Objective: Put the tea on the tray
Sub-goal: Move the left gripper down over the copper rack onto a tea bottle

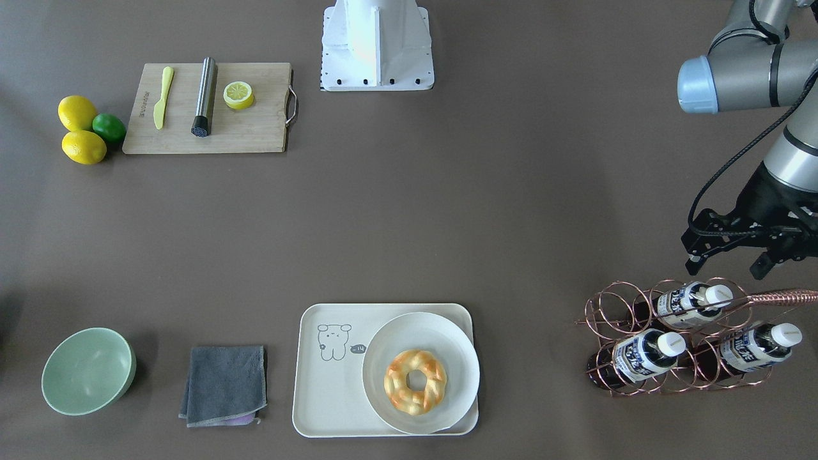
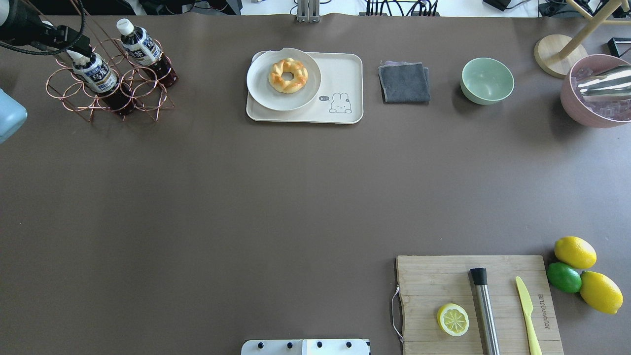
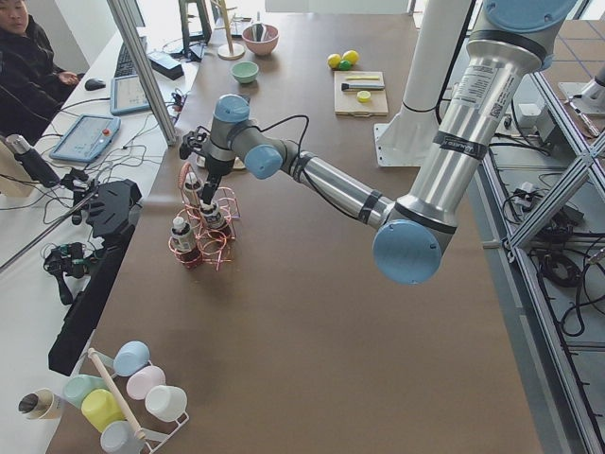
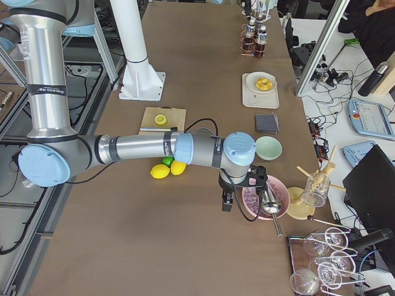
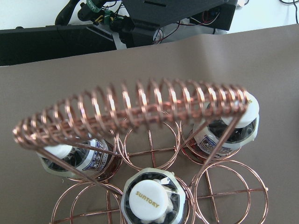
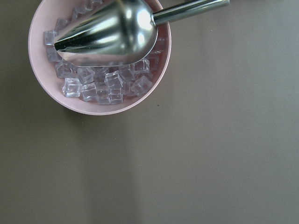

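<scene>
Three tea bottles stand upright in a copper wire rack [image 1: 607,319]. Their white caps show in the left wrist view, the nearest [image 5: 152,201] right below the camera. My left gripper [image 1: 728,262] is open and empty, hovering just above one bottle's cap. The cream tray [image 1: 332,390] with the bear drawing holds a round plate [image 1: 441,332] with a doughnut; its left half is bare. It also shows in the overhead view [image 2: 345,74]. My right gripper [image 4: 228,200] hangs beside the pink ice bowl; it is open.
A pink bowl [image 6: 46,93] of ice cubes holds a metal scoop [image 6: 107,32]. A grey cloth [image 1: 223,383] and a green bowl [image 1: 86,370] sit beside the tray. A cutting board [image 1: 255,128] carries a lemon half, a knife and a steel rod; lemons and a lime lie beside it.
</scene>
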`<control>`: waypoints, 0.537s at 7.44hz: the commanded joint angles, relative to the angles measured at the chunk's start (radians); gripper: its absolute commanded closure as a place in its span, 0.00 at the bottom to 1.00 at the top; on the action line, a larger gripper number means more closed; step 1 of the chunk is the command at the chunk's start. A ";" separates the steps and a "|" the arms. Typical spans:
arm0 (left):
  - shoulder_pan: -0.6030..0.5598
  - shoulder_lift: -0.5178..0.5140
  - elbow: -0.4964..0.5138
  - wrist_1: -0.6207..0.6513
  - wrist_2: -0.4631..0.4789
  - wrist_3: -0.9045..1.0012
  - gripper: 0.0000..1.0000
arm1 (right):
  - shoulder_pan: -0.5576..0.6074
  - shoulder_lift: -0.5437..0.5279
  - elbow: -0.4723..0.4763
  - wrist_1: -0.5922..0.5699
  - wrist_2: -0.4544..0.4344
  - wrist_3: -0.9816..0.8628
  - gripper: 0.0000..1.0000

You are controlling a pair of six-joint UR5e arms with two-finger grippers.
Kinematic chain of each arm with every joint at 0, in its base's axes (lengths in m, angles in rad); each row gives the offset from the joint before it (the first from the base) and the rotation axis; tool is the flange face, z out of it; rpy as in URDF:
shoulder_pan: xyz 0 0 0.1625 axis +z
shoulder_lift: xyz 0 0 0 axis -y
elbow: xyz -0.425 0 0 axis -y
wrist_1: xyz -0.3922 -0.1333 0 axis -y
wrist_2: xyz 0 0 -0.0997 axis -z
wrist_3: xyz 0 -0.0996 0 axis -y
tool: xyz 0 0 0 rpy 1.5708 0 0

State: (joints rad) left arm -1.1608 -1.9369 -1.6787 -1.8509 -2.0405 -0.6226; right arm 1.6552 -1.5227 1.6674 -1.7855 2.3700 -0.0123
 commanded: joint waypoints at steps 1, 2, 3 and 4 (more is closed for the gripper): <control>0.000 -0.007 0.010 -0.007 0.002 0.001 0.19 | 0.001 0.003 0.000 0.000 0.001 -0.002 0.00; 0.000 -0.007 0.019 -0.010 0.002 0.006 0.26 | 0.001 0.000 0.000 0.000 0.000 -0.002 0.00; 0.000 -0.007 0.020 -0.010 0.002 0.009 0.26 | 0.001 -0.001 0.000 0.000 0.000 0.000 0.00; 0.000 -0.008 0.022 -0.010 0.002 0.011 0.26 | 0.001 -0.002 0.000 0.000 0.000 -0.002 0.00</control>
State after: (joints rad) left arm -1.1612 -1.9435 -1.6609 -1.8599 -2.0387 -0.6160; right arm 1.6565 -1.5227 1.6675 -1.7855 2.3703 -0.0130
